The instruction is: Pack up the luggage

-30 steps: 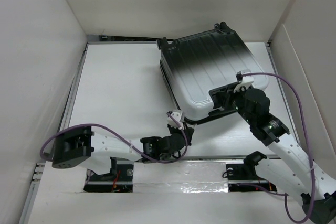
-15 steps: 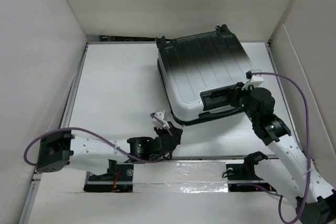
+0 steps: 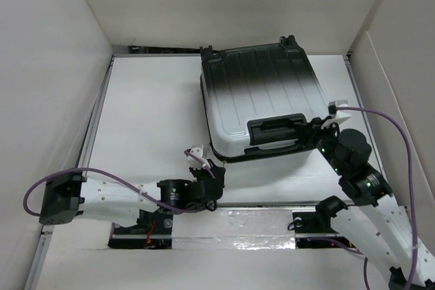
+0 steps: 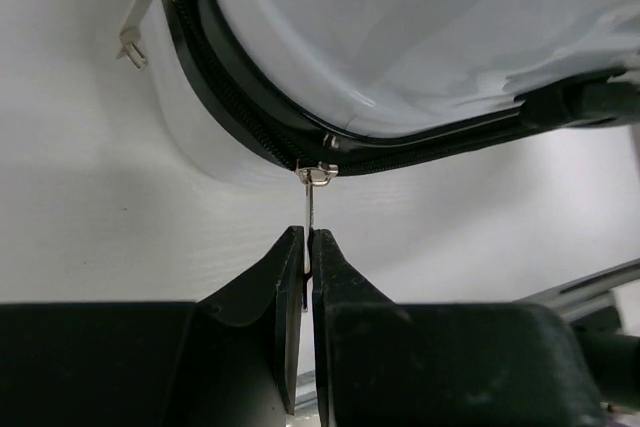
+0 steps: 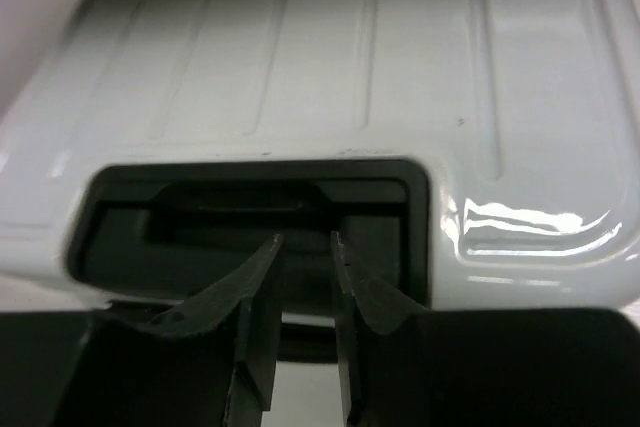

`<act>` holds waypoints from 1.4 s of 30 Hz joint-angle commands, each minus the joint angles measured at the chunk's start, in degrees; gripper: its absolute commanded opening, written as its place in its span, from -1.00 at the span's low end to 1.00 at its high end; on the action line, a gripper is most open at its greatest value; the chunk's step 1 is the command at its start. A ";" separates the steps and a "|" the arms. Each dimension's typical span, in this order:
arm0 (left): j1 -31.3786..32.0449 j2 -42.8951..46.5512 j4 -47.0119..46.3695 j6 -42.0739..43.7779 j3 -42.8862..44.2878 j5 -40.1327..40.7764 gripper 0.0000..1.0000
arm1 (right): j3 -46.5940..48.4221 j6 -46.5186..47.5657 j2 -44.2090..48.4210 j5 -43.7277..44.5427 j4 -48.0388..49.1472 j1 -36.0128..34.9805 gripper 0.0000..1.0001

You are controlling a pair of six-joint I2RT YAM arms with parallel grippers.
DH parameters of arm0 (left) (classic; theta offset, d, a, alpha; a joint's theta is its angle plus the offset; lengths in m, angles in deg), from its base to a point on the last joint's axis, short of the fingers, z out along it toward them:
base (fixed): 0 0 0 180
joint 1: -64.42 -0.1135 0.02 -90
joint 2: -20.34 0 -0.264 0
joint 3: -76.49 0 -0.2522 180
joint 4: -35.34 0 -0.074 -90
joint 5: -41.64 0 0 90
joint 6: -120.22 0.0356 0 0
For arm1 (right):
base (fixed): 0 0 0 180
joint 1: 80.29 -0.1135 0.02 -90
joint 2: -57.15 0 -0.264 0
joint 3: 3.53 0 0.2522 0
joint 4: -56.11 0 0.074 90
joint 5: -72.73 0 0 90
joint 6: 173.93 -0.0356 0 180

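The luggage (image 3: 262,89) lies flat and closed on the white table, its ribbed shell fading from black at the back to white at the front. My left gripper (image 3: 212,162) is at its near left corner. In the left wrist view the gripper (image 4: 307,239) is shut on a thin metal zipper pull (image 4: 311,209) that hangs from the slider (image 4: 318,175) on the black zipper line. My right gripper (image 3: 311,134) is at the black handle recess (image 3: 275,129). In the right wrist view its fingers (image 5: 305,239) stand slightly apart at the recess (image 5: 230,215).
A second zipper pull (image 4: 135,29) hangs at the luggage's left side. White walls stand on the left (image 3: 47,79), at the back (image 3: 231,5) and on the right (image 3: 401,86). Purple cables (image 3: 380,117) loop beside both arms. A metal rail (image 3: 265,219) runs along the near edge.
The luggage has slid and turned to the left. My left gripper has moved left with the zipper pull in it. My right gripper has stayed at the handle and drawn back toward the right.
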 commanded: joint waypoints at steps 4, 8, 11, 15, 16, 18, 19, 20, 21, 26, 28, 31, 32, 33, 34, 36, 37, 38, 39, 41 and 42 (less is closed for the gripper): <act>-3.07 -5.18 -7.32 13.95 1.55 -0.29 -1.00 | 1.40 -3.96 1.93 -5.51 -9.60 -6.07 -0.33; -10.87 -6.41 -23.39 22.30 -1.26 -8.96 -1.00 | -4.84 -9.16 6.41 -4.64 -10.57 -9.42 -0.29; -14.68 -9.57 -29.04 26.44 -0.31 -13.12 -1.00 | -4.68 -10.22 7.47 -3.06 -13.90 -10.73 -0.32; -17.93 -13.70 -34.06 29.52 2.07 -16.73 -1.00 | -5.99 -10.74 5.45 -1.13 -14.10 -10.74 -0.11; -18.55 -15.36 -34.94 30.40 2.68 -16.99 -1.00 | -6.34 -11.27 4.58 -0.51 -13.22 -10.74 0.00; -19.08 -17.22 -37.14 31.37 5.05 -17.87 -1.00 | -7.40 -12.50 4.04 3.00 -11.64 -10.04 0.40; -19.08 -18.88 -38.02 32.50 5.84 -18.14 -1.00 | -7.40 -12.68 3.95 3.44 -9.54 -9.51 0.49; -19.69 -19.77 -39.24 32.95 7.68 -19.53 -1.00 | -7.31 -13.12 3.87 5.01 -8.30 -8.38 0.58; -19.70 -20.65 -39.78 33.39 8.74 -20.24 -1.00 | -7.57 -13.56 3.78 6.42 -6.90 -7.76 0.72; -18.30 -25.05 -41.89 34.36 12.70 -24.72 -1.00 | -10.03 -14.70 -1.13 3.04 6.90 -1.08 0.63; -16.98 -25.49 -42.77 34.62 12.18 -24.91 -1.00 | -12.22 -15.93 -1.67 0.74 13.29 1.46 0.47; -16.45 -25.05 -44.35 33.48 10.34 -26.84 -1.00 | -16.52 -18.65 0.26 -0.34 21.12 3.75 0.30; -16.45 -24.87 -45.14 33.05 9.29 -27.36 -1.00 | -17.24 -20.57 0.78 0.54 21.68 4.55 0.26; -16.45 -24.79 -45.41 32.69 8.76 -27.54 -1.00 | -17.85 -21.29 1.14 0.72 22.03 5.42 0.20; -16.45 -24.52 -45.76 32.69 8.32 -27.54 -1.00 | -18.55 -22.34 1.49 0.55 23.17 6.39 0.16; -16.45 -24.61 -46.02 32.69 7.96 -27.63 -1.00 | -20.66 -24.10 1.23 -3.04 25.71 9.90 0.13; -16.45 -24.61 -46.02 32.86 7.96 -27.81 -1.00 | -21.37 -24.80 0.62 -4.71 29.03 11.13 0.13; -16.45 -24.70 -46.29 32.95 7.96 -28.24 -1.00 | -22.68 -25.68 0.26 -10.03 31.41 13.84 0.13; -16.45 -24.61 -46.46 33.04 7.96 -28.33 -1.00 | -23.48 -25.86 0.09 -13.04 34.05 15.09 0.20; -16.45 -24.61 -46.55 33.65 8.05 -28.33 -1.00 | -24.71 -26.91 -0.18 -19.19 39.51 17.29 0.22; -16.45 -24.78 -46.64 33.74 8.22 -28.33 -1.00 | -25.58 -27.01 0.00 -21.23 40.74 19.12 0.21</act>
